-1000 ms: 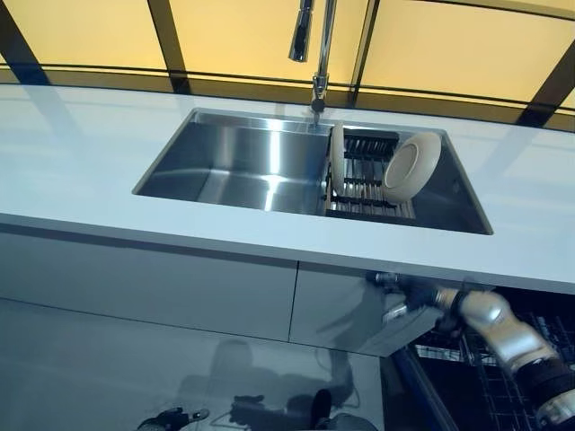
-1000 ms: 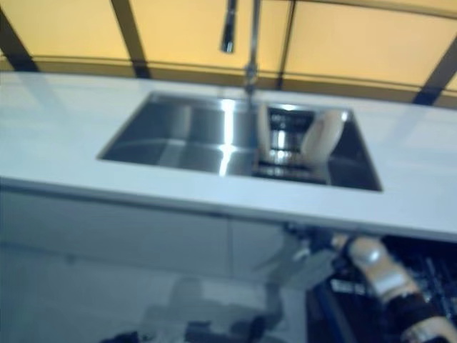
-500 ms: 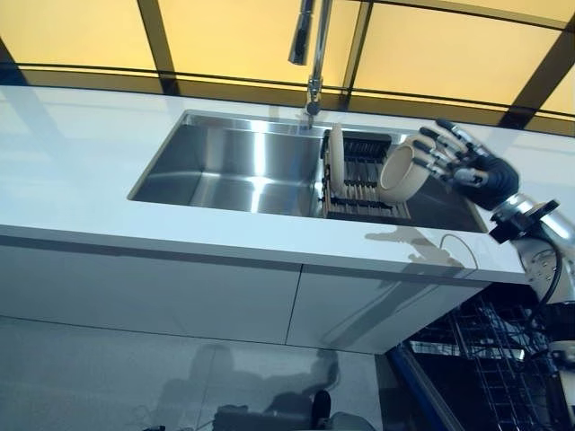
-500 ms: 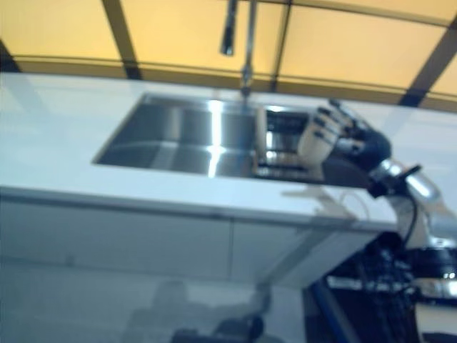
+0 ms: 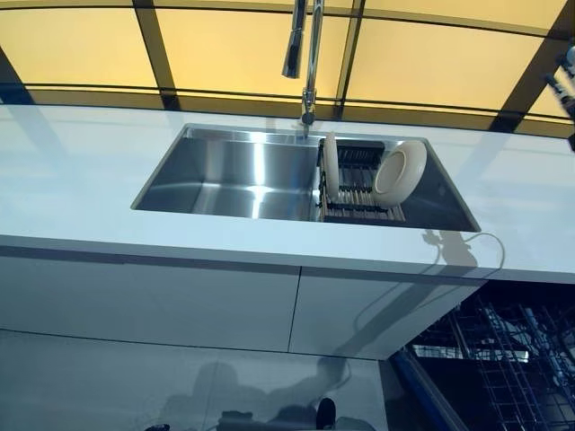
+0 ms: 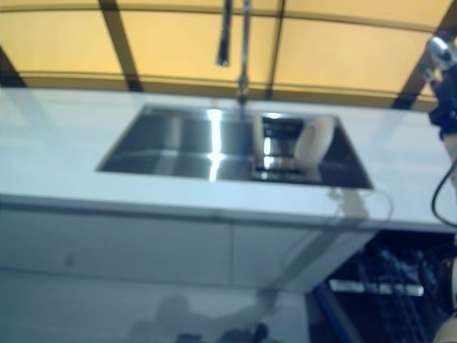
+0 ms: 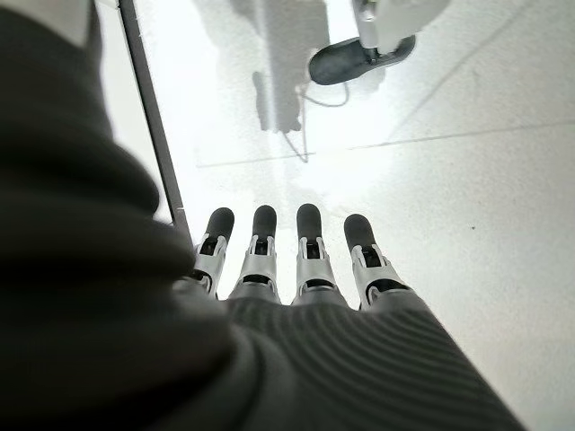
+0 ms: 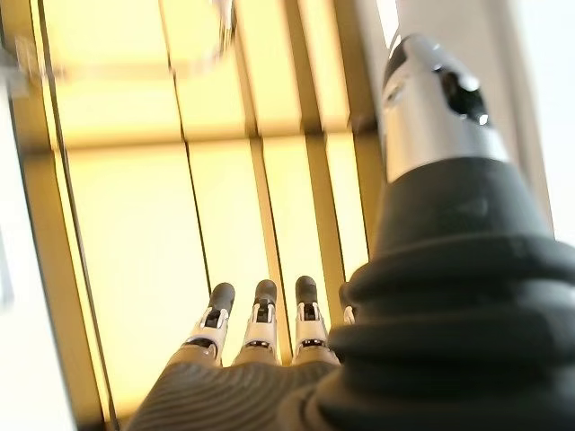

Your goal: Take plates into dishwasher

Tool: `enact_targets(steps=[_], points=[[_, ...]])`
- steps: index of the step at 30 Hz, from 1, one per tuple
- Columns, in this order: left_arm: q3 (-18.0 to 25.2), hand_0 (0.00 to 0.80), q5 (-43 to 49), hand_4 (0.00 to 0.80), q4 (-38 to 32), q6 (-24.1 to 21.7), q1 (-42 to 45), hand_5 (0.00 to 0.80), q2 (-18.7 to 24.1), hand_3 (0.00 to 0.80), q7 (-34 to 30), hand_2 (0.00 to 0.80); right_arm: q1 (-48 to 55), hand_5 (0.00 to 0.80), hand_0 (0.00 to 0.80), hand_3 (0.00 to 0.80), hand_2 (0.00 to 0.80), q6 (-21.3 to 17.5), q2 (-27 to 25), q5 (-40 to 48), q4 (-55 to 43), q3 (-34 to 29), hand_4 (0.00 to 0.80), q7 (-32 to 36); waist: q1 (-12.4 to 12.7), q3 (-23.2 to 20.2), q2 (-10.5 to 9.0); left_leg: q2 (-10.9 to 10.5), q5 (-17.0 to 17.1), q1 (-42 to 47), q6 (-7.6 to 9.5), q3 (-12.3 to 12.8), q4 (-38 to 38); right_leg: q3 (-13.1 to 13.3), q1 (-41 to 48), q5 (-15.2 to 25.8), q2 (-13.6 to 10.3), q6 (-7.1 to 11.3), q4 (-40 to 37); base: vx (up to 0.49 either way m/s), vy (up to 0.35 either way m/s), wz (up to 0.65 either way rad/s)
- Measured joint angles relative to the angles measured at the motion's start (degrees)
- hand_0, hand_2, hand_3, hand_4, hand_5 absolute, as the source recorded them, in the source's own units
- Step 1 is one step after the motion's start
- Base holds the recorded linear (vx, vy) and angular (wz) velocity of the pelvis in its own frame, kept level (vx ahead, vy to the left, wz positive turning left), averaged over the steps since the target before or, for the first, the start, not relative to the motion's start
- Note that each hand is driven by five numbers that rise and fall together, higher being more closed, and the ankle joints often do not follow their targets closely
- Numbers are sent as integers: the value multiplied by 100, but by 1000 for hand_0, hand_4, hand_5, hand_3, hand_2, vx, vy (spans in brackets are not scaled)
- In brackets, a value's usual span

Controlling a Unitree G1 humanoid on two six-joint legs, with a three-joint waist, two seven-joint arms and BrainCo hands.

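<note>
Right hand (image 8: 260, 337), fingers straight and empty, raised well clear of the plates (image 5: 400, 171) racked in the sink (image 5: 225, 166); left hand (image 7: 296, 269) likewise open.

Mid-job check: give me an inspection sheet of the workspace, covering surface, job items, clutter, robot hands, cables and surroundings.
Surface: white countertop with an inset steel sink; nothing lies on the counter.
Job's things: two plates stand on edge in the dish rack at the sink's right end, an edge-on plate and a tilted plate. The open dishwasher rack shows at lower right, under the counter.
Clutter: nothing seen.
Robot hands: left robot hand hangs over the floor, fingers straight, empty. Right robot hand is raised toward the window, fingers straight, empty.
Cables: nothing seen on the work surface.
Surroundings: faucet behind the sink; yellow-lit window panes with dark frames.
</note>
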Motion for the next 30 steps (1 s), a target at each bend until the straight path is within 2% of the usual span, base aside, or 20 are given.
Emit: enact_targets(steps=[1, 2, 5, 6, 7, 8, 9, 10, 11, 12, 13, 15, 16, 17, 18, 19, 21, 22, 23, 30], points=[[10, 0, -2, 0, 0, 19, 10, 0, 24, 0, 36, 0, -156, 0, 0, 0, 0, 55, -1, -44, 57, 163, 0, -125, 41, 2, 7, 39, -23, 8, -16, 102, 18, -305, -28, -60, -87, 48, 96, 69, -128, -56], [18, 0, -48, 0, 0, 77, -13, 0, 65, 0, 65, 0, -204, 0, 0, 0, 0, 133, -1, -172, 58, 236, 0, -251, 15, -7, -27, 55, -60, -44, -44, 57, 105, -311, -29, -11, -117, 108, 196, 83, -120, -18], [34, 0, -284, 0, 143, 124, -210, 0, 41, 0, 163, 0, -648, 0, 0, 0, 0, 340, -17, -282, 229, 772, 0, -463, 6, -30, -17, 192, -259, -67, -154, -17, 446, -210, -10, -187, 31, -149, 337, 58, -103, -7], [72, 0, -349, 0, 234, 121, -282, 0, 38, 0, 203, 0, -828, 0, 0, 0, 0, 360, 4, -312, 330, 1009, 0, -436, 43, -15, -20, 242, -445, -252, -261, -57, 979, -167, -71, -406, 115, -259, 409, 28, -41, -34], [127, 0, -383, 0, 321, 120, -387, 0, 84, 0, 219, 0, -923, 0, 0, 0, 0, 377, 13, -383, 487, 1273, 0, -395, 204, 7, -229, 164, -480, -847, -280, -211, 2139, 33, -105, -415, 162, -432, 424, 39, 72, -37], [95, 0, -406, 0, 302, 127, -572, 0, 47, 0, 258, 0, -955, 0, 0, 0, 0, 411, -2, -506, 558, 1390, 0, -379, 287, 27, -387, 72, -263, -1758, -264, -473, 3539, 198, 8, -408, 110, -449, 95, 74, 128, -56], [3, 0, -445, 0, 185, 127, -545, 0, -43, 0, 247, 0, -989, 0, 0, 0, 0, 414, 109, -686, 520, 1421, 0, -395, 468, 32, -408, -119, -243, -2101, -200, -627, 3587, 205, 174, -379, 54, -216, -281, 108, 138, -61], [-68, 0, -439, 0, 113, 127, -508, 0, -227, 0, 240, 0, -1130, 0, 0, 0, 0, 436, 143, -837, 464, 1580, 0, -402, 520, 78, -51, 175, -20, -2147, -45, -415, 2662, 118, 289, -469, 262, 205, -90, 102, 140, -38], [-192, 0, -441, 0, -80, 170, -463, 0, -355, 0, 201, 0, -1439, 0, 0, 0, 0, 538, 112, -934, 460, 1773, 0, -419, 456, 64, 547, 627, 610, -2256, 81, -418, 1753, 52, 181, -752, 574, 25, 968, 63, 106, -5], [-262, 0, -441, 0, -185, 166, -418, 0, -310, 0, 190, 0, -1499, 0, 0, 0, 0, 585, 91, -966, 430, 1796, 0, -428, 427, 33, 533, 559, 957, -2345, 28, -400, 1513, -6, 206, -1093, 446, -502, 1005, 13, 81, -23], [-332, 0, -449, 0, -180, 239, -322, 0, -329, 0, 227, 0, -1170, 0, 0, 0, 0, 694, 247, -1014, 238, 1770, 0, -387, 486, 50, 469, 327, 1078, -2330, -157, -503, 1623, -258, 204, -1163, 252, -396, 1255, -5, 20, -56], [-366, 0, -487, 0, -146, 363, -256, 0, -143, 0, 245, 0, -598, 0, 0, 0, 0, 1021, 268, -1067, 20, 1683, 0, -219, 449, -15, 114, -38, 642, -2328, 73, -111, 2027, -572, 178, -1081, -128, -336, 1208, 41, 16, -62], [-366, 0, -489, 0, -149, 365, -261, 0, -108, 0, 272, 0, -576, 0, 0, 0, 0, 1122, 274, -1138, 36, 1644, 0, -163, 433, -56, 124, -70, 392, -2276, 364, -103, 1775, -573, 70, -1047, -62, -236, 1193, 64, 8, -42], [-363, 0, -509, 0, -111, 369, -297, 0, -69, 0, 359, 0, -529, 0, 0, 0, 0, 1189, 334, -1204, 62, 1547, 0, -89, 376, -52, 40, -87, 456, -2272, 424, -84, 1528, -438, -3, -1063, -60, -39, 1246, 51, 5, -26], [-363, 0, -531, 0, -117, 368, -339, 0, -61, 0, 385, 0, -530, 0, 0, 0, 0, 1227, 346, -1232, 64, 1543, 0, -55, 319, -58, 15, -110, 467, -2271, 413, -84, 1448, -343, 0, -1069, -63, -33, 1286, 45, 3, 11], [-349, 0, -680, 0, -118, 364, -453, 0, -41, 0, 440, 0, -540, 0, 0, 0, 0, 1286, 406, -1251, 74, 1522, 0, 53, 254, -142, -89, -236, 551, -2170, 304, -87, 1053, -211, 342, -1014, -83, 24, 805, 44, -2, 19], [-343, 0, -727, 0, -130, 356, -552, 0, -19, 0, 474, 0, -594, 0, 0, 0, 0, 1301, 447, -1253, 93, 1526, 0, 136, 291, -163, -133, -273, 551, -1940, 260, 44, 642, -242, 550, -860, -87, 137, 260, 50, -11, 18], [-346, 0, -732, 0, -132, 345, -589, 0, -36, 0, 491, 0, -653, 0, 0, 0, 0, 1302, 458, -1258, 150, 1526, 0, 183, 303, -166, -157, -217, 633, -1868, 378, 136, 765, -357, 645, -729, -153, 49, 170, 57, -13, 32], [-348, 0, -732, 0, -135, 342, -542, 0, -51, 0, 494, 0, -651, 0, 0, 0, 0, 1309, 461, -1259, 167, 1551, 0, 194, 309, -214, -55, -167, 782, -1832, 401, 199, 675, -377, 713, -771, -115, 110, 213, 60, -10, 32], [-349, 0, -722, 0, -140, 303, -234, 0, 41, 0, 414, 0, -728, 0, 0, 0, 0, 1314, 586, -1250, 171, 1556, 0, 189, 493, -319, -225, -343, 931, -1542, 510, 206, 268, -267, 857, -813, -182, 279, 2, 44, 7, 4]])
